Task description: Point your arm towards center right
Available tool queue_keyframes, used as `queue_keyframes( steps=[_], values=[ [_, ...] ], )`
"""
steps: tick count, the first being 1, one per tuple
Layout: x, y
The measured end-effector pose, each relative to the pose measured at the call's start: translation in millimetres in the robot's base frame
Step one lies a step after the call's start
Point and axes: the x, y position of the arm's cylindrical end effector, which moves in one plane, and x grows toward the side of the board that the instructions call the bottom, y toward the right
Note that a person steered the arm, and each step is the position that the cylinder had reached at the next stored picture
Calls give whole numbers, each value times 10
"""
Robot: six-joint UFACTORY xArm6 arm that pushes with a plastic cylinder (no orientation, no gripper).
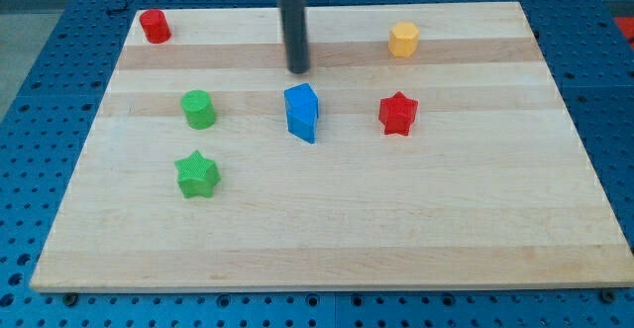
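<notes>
My tip [298, 69] is moving just over the desk [327, 229] just above the blue block [302, 112], touching nothing. No jaws exist to judge. The center-right goal lies beyond the red star [397, 113], so a sweep toward the view's right seems needed.

Rod [294, 26] is running off the view's top edge, upper part cut; blue block [302, 112] shape is staying unclear.

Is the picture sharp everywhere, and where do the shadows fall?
In the camera view, the wooden board is evenly lit, with no strong glare. Blocks such as the blue block and red star look sharp, with only small soft shadows at their bases. The rod blurs at the view's top; my tip is blurred too.
</notes>
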Motion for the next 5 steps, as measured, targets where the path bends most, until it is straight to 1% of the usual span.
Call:
queue_keyframes(
  steps=[1,2,3,4,5],
  values=[
    [54,675],
    [317,1476],
    [609,2144],
    [887,2394],
    [1055,2319]
  ],
)
